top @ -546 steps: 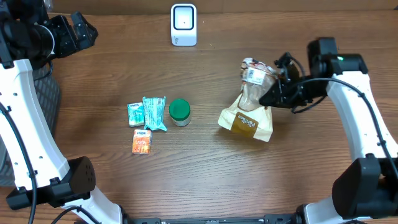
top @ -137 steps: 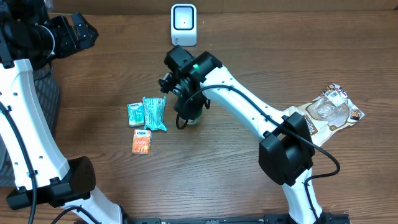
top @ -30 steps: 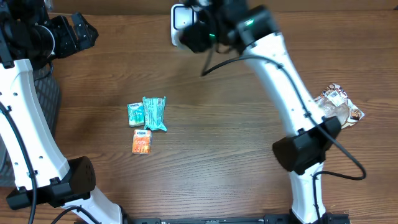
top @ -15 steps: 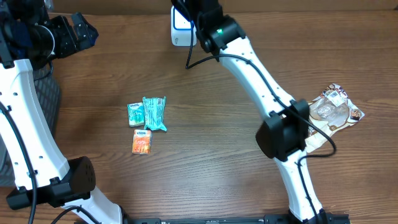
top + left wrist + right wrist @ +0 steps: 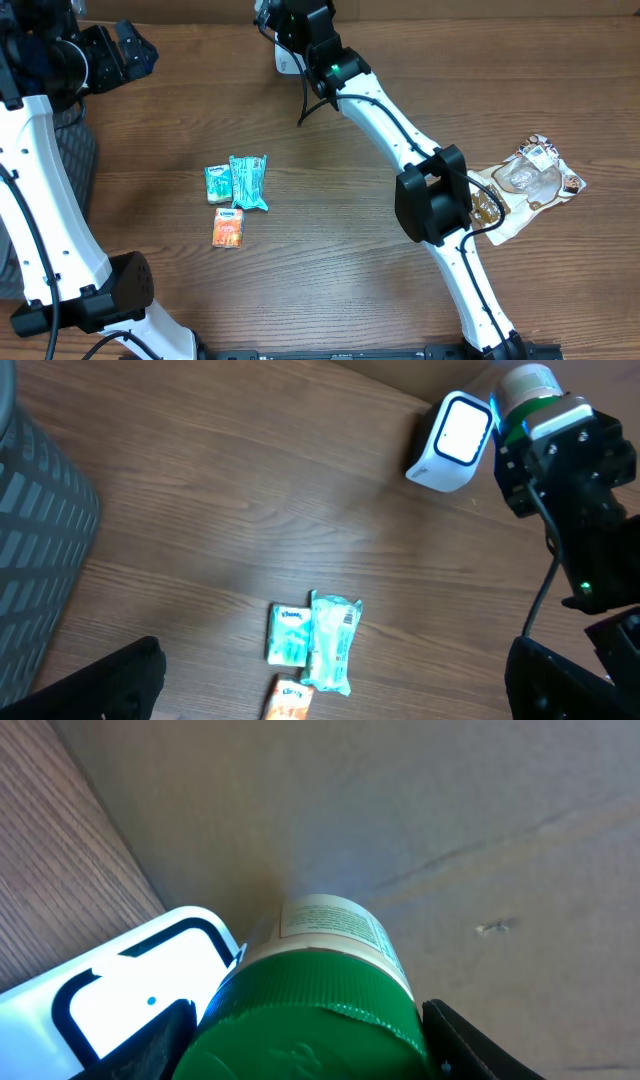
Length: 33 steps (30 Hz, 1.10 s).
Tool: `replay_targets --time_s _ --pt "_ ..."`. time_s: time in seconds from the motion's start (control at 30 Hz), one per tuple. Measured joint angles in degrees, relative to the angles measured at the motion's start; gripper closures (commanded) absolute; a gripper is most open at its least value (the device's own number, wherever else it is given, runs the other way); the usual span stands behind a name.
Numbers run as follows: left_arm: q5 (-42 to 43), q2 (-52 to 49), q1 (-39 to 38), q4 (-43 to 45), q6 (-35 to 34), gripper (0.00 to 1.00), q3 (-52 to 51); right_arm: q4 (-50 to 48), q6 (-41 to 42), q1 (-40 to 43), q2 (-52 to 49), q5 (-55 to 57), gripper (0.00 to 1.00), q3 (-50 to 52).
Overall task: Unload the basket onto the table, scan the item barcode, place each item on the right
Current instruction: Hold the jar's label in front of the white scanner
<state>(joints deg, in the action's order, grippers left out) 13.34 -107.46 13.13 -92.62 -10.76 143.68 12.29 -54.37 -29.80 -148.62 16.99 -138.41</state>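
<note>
Dark wooden table point(image 5: 330, 280), grain running left to right, closed at its far edge by a pale wall point(image 5: 450, 800); at the left border a grey ribbed bin point(image 5: 40, 560), and above it the left gripper point(image 5: 122, 52), raised, fingers spread wide and empty; left of centre, two teal packets point(image 5: 238, 182) lying side by side with an orange packet point(image 5: 228, 228) just below them; at the far edge, the white scanner point(image 5: 452, 432), largely covered by the right arm in the overhead view but seen whole from the left wrist; the right gripper point(image 5: 310, 1045) pinches a green-lidded jar point(image 5: 330, 935) by its lid, the jar held off the table just beside the scanner's upper right corner, its label plain only in the right wrist view; at the right border, a snack bag point(image 5: 528, 185) lying flat; the middle and near parts of the table are open
</note>
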Motion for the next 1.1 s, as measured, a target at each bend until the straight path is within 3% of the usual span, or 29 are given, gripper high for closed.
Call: replay_targets --time_s 0.53,0.7,0.93,1.1 --pt "0.0 0.0 0.0 0.0 0.0 0.01 0.0 -0.7 -1.4 0.2 -0.3 -0.1 0.66 0.0" --pt "0.0 0.0 0.0 0.0 0.0 0.01 0.0 0.3 2.0 0.2 -0.3 -1.6 0.67 0.0" --pt "0.0 0.0 0.0 0.0 0.0 0.00 0.0 12.6 12.8 0.2 3.1 -6.9 0.67 0.3" --pt "0.0 0.0 0.0 0.0 0.0 0.01 0.0 28.3 22.0 0.3 11.5 -10.2 0.76 0.7"
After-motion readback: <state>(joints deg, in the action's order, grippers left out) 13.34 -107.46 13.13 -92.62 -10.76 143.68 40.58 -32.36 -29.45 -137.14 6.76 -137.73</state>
